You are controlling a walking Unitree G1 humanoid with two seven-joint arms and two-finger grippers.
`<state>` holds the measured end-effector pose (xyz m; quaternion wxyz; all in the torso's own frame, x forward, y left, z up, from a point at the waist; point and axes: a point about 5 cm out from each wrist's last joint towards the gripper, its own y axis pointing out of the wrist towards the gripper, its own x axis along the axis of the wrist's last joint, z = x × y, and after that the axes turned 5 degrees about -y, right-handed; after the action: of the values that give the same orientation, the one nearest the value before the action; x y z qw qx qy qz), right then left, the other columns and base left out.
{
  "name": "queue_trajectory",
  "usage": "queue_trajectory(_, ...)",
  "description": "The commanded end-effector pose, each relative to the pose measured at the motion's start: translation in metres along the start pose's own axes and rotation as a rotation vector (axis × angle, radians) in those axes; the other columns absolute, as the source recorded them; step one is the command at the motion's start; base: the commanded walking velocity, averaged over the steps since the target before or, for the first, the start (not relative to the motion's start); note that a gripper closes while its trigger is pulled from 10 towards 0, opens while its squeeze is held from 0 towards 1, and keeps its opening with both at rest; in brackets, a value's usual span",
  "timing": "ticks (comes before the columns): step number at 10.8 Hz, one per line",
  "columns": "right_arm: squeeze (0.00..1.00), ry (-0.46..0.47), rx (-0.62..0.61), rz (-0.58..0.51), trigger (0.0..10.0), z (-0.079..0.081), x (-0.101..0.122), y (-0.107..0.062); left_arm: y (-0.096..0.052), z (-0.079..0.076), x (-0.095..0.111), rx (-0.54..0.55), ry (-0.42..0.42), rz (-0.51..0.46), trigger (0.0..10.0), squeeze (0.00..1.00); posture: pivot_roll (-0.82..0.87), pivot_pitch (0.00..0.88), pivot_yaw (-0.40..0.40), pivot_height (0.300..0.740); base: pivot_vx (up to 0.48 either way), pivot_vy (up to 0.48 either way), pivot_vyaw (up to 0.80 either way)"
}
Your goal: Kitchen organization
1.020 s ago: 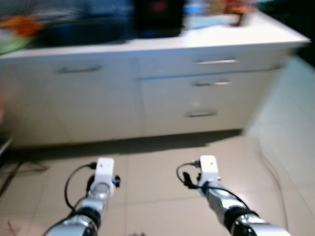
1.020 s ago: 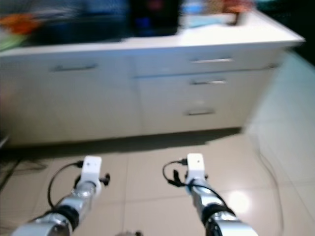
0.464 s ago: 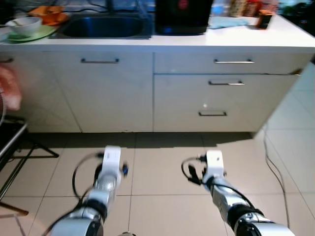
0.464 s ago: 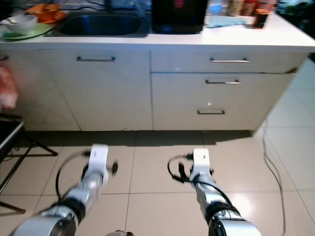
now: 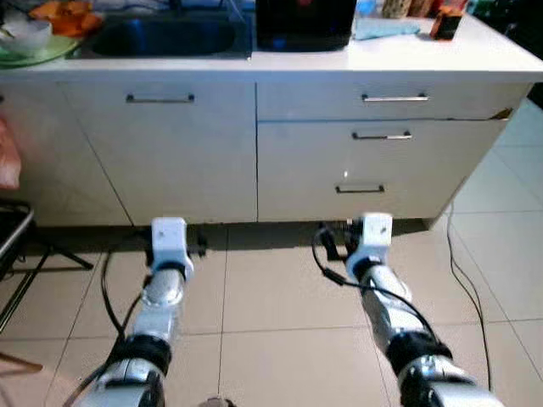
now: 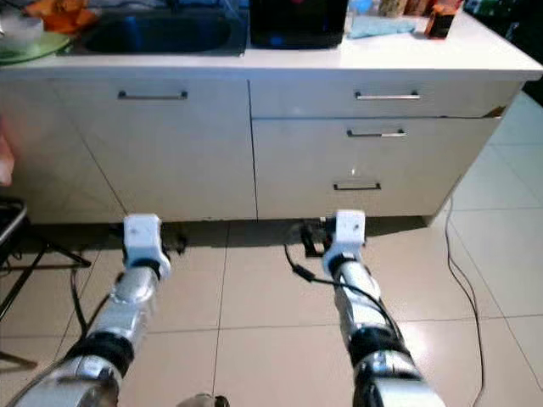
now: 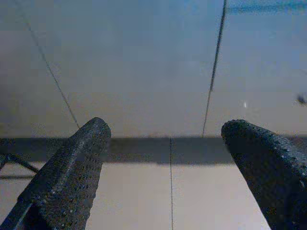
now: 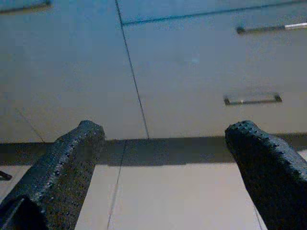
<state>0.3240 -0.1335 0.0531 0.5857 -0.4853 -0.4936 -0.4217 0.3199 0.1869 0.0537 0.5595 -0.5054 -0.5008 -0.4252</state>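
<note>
Head views sharp, evenly lit; dark shadow under cabinets (image 5: pixel 254 153); wrist views dim, bluish, soft.

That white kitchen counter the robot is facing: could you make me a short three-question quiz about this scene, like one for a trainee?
1. True or false: both grippers hold something.
2. How many drawer handles are stacked on the right side of the cabinet?
3. What lies on the floor at the right? A) a cable B) a towel C) a plate

Key
1. False. The left gripper and the right gripper are open and empty, pointing at the cabinet fronts.
2. Three: the top handle, the middle handle and the bottom handle.
3. A, a thin dark cable trailing over the tiles.
</note>
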Motion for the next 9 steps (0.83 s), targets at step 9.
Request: queue_trajectory(9,0.00,0.020,-0.108,-0.158,10.0,-0.013,0.053,-0.053,-0.070,0.019,0.046,-0.079,-0.020,-0.153,10.0,0.00,0.00,0.059,-0.011,0.740,0.000,0.000,0.00)
